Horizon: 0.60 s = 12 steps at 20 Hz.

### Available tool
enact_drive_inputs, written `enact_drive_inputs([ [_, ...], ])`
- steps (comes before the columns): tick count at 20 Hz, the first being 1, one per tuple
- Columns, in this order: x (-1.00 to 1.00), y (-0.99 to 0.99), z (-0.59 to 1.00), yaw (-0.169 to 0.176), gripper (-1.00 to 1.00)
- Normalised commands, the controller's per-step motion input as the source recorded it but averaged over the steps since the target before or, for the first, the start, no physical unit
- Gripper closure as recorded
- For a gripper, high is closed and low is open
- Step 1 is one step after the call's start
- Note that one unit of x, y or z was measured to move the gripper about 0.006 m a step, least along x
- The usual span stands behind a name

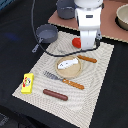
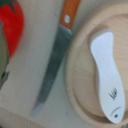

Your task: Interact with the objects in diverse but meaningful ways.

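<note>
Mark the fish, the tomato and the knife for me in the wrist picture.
fish [image 2: 104, 75], wrist view, middle of its white body
tomato [image 2: 14, 27], wrist view, red skin near the picture's edge
knife [image 2: 54, 70], wrist view, middle of the metal blade

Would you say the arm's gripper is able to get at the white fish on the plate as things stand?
Probably yes: the fish lies uncovered on the plate, with only the knife beside the plate. The gripper itself isn't visible.
</note>
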Motion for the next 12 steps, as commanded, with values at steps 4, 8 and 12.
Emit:
enact_drive_inputs([
  [4,0.0,-0.61,-0.03,0.088,-1.0],
  [8,-0.03,-0.38,-0.17,0.078,-1.0],
  [12,-0.07,-0.23,-0.23,0.069,-1.0],
])
